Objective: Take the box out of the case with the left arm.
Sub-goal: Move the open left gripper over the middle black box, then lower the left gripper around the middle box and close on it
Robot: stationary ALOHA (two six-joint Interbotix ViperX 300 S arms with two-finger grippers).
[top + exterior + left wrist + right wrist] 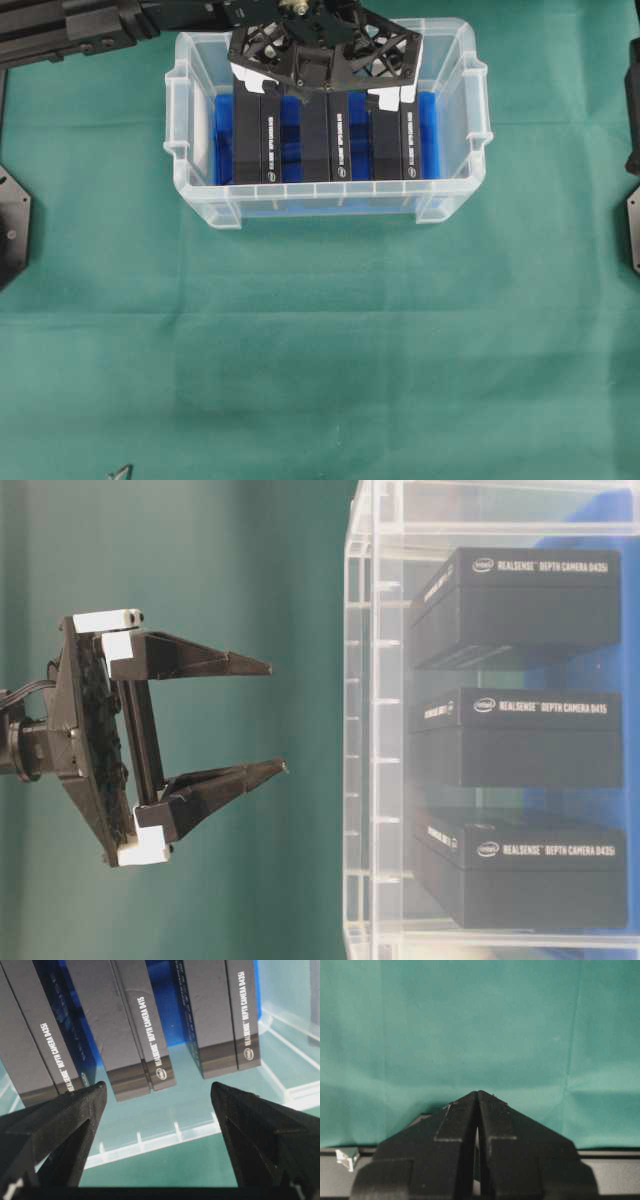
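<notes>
The clear case point(300, 191) stands at the back of the green cloth, its bottom lined blue. Three black boxes stand side by side in it: left point(255, 140), middle point(320, 145), right point(388, 140). My left gripper point(322, 85) hangs above the far part of the case, open, with nothing between its fingers. In the left wrist view its gripper point(157, 1087) points down at the middle box point(120, 1025), without touching it. In the table-level view the left gripper point(278, 718) stands clear of the case wall point(365, 730). My right gripper point(477, 1092) is shut over bare cloth.
The green cloth point(320, 350) covers the table in front of the case. Black arm bases sit at the left edge point(15, 220) and the right edge point(632, 230). A small grey tip point(120, 472) shows at the bottom edge.
</notes>
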